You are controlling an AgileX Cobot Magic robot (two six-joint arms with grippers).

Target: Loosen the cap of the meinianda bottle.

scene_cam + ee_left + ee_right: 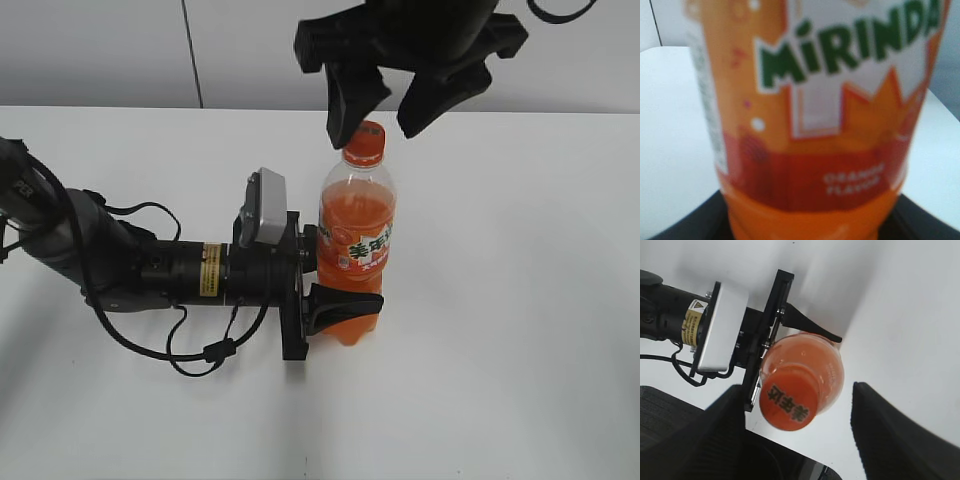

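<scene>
The meinianda bottle (pixel 355 240) stands upright on the white table, full of orange drink. My left gripper (pixel 345 285) is shut on its lower body from the left, one black finger (pixel 345 306) wrapping the front. The left wrist view is filled by the bottle's label (pixel 815 125), with my left gripper (pixel 805 227) at the bottom edge. The orange cap (pixel 365 143) sits on the neck. My right gripper (pixel 378 128) hangs open above it, a finger on each side. From above, the cap (pixel 790 399) lies closer to the left finger (pixel 722 425) than to the right one (pixel 880 425).
The left arm (pixel 150 268) lies low across the table (pixel 520 300) from the left edge, with a black cable loop (pixel 200 352) trailing beneath it. A pale wall (pixel 100 50) runs behind the table's far edge.
</scene>
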